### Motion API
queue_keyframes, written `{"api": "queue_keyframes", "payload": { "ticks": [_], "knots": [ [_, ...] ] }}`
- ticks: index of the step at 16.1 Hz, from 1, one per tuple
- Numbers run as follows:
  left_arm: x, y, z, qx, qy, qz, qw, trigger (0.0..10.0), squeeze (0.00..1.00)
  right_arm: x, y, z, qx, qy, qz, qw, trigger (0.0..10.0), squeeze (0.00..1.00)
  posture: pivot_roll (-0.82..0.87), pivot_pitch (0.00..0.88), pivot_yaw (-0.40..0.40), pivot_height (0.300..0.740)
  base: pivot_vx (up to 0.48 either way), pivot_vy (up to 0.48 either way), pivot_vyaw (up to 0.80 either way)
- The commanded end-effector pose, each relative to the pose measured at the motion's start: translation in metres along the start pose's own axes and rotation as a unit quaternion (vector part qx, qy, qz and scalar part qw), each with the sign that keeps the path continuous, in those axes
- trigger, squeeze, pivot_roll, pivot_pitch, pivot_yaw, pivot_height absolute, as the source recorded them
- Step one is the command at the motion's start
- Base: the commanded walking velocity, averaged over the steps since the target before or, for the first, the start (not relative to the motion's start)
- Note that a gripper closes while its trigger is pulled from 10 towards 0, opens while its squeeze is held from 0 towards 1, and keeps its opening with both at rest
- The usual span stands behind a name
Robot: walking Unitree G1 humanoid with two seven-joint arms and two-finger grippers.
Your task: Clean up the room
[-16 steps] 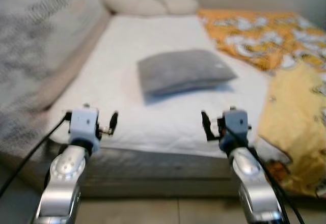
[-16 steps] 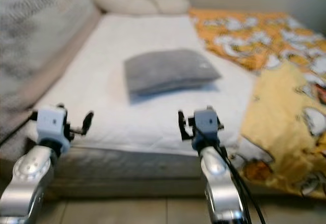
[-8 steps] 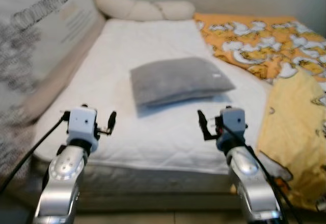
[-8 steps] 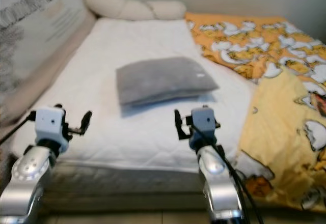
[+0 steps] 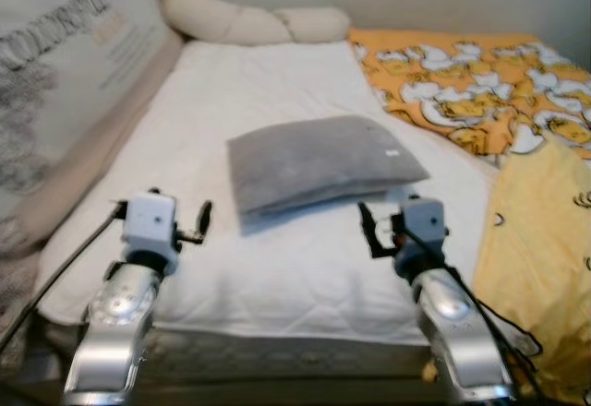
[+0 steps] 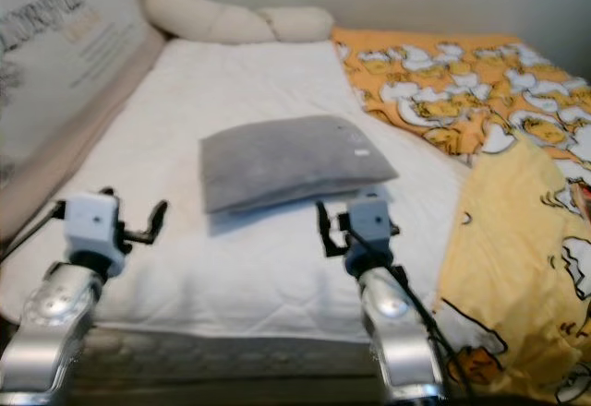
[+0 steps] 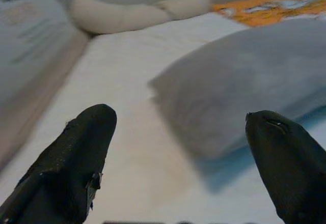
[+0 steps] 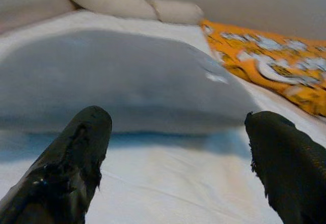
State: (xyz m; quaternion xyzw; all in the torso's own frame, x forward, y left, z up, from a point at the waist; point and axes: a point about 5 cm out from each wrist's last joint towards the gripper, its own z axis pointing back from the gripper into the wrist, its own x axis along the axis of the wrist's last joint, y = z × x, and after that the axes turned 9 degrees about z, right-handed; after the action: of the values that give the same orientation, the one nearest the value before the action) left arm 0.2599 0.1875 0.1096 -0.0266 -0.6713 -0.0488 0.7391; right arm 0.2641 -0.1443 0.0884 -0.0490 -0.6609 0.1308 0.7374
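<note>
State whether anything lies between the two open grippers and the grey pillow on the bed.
Nothing visible does. Only bare white sheet separates the left gripper and right gripper from the grey pillow.

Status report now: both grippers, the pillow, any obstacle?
Left gripper open, empty, over white mattress. Right gripper open, empty, facing flat grey rectangular pillow. Nothing between grippers and pillow; orange patterned blanket beside, on the right.

Bare white mattress (image 5: 277,268) is seen between both raised grippers and the grey pillow (image 5: 319,161) lying mid-bed. The left side is bounded by a large printed cushion (image 5: 65,74), the right by the orange-yellow blanket (image 5: 517,148), the far end by a cream bolster (image 5: 249,26).
</note>
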Motion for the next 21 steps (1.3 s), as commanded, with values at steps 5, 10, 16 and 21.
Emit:
{"api": "queue_keyframes", "payload": {
  "ticks": [5, 10, 16, 21],
  "knots": [
    [0.004, 0.004, -0.001, 0.003, -0.004, -0.009, 1.000, 10.0, 0.00, 0.003, -0.001, -0.002, -0.004, 0.000, 0.000, 1.000, 10.0, 0.00, -0.02, 0.000, -0.012, 0.740, 0.346, 0.000, 0.00],
    [0.002, 0.003, 0.000, 0.004, 0.003, -0.019, 1.000, 10.0, 0.00, 0.002, 0.000, -0.002, -0.002, 0.003, -0.002, 1.000, 10.0, 0.00, -0.02, 0.000, -0.010, 0.740, 0.264, 0.000, 0.00],
    [0.001, 0.002, 0.006, -0.011, 0.009, -0.033, 0.999, 10.0, 0.00, 0.000, -0.006, 0.007, -0.004, 0.013, -0.029, 0.999, 10.0, 0.00, -0.02, 0.000, -0.006, 0.740, 0.000, 0.000, 0.00],
    [0.002, 0.007, -0.012, -0.028, 0.023, -0.064, 0.997, 10.0, 0.00, -0.015, -0.020, 0.005, -0.036, 0.065, -0.034, 0.997, 10.0, 0.00, -0.05, 0.000, 0.032, 0.740, 0.000, 0.000, 0.00]
  ]
}}
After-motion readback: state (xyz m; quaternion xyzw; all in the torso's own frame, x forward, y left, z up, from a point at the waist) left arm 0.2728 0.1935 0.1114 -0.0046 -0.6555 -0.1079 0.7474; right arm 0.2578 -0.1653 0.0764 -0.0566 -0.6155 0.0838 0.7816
